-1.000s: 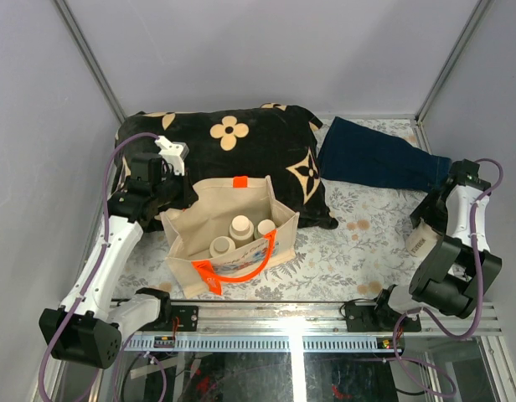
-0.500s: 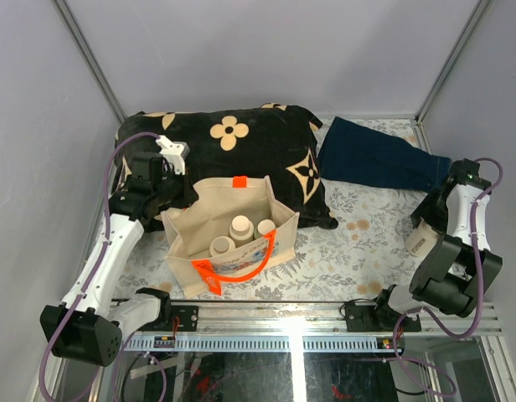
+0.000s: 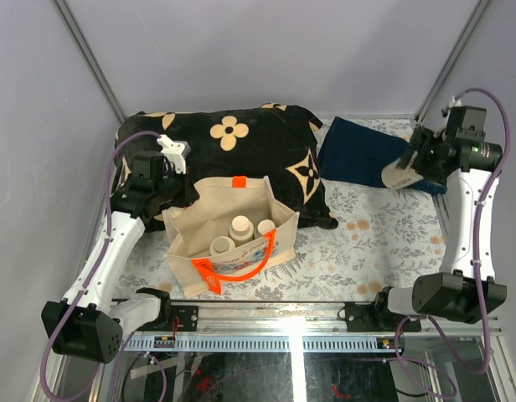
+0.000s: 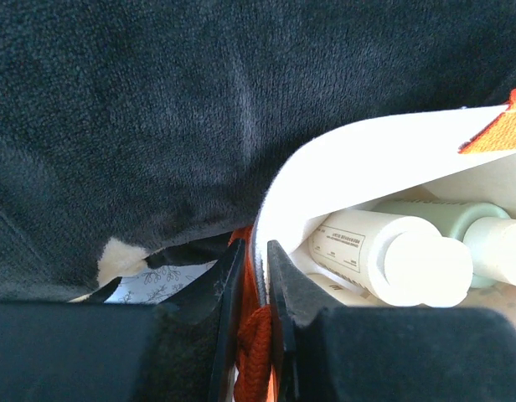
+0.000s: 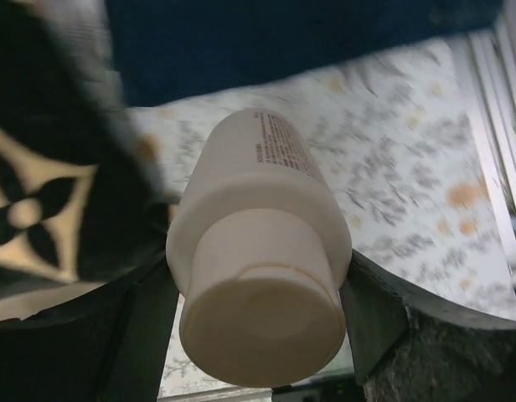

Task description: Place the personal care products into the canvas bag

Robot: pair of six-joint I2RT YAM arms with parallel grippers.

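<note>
The canvas bag (image 3: 209,199) stands open in front of the cushion, its orange handle (image 3: 241,270) hanging over the front wall. Three personal care products stand inside it (image 3: 240,227), all showing at least partly in the left wrist view (image 4: 392,255). At the bag's left rim, my left gripper (image 3: 169,211) (image 4: 256,261) is shut on the canvas edge (image 4: 279,188), with orange strap between the jaws. Another bottle (image 3: 399,176) (image 5: 258,243) hangs in the air over the blue cloth's near edge, cap toward the wrist camera. My right gripper (image 3: 413,167) (image 5: 258,293) is shut on it.
A black cushion with tan flowers (image 3: 233,142) lies behind the bag. A folded dark blue cloth (image 3: 358,155) lies at the back right. A floral tablecloth (image 3: 367,243) covers the table. Grey walls and metal posts close in the sides.
My right gripper shut on the bottle at the table's right edge, then lifted it up and back over the blue cloth. The left arm and the bag stayed still.
</note>
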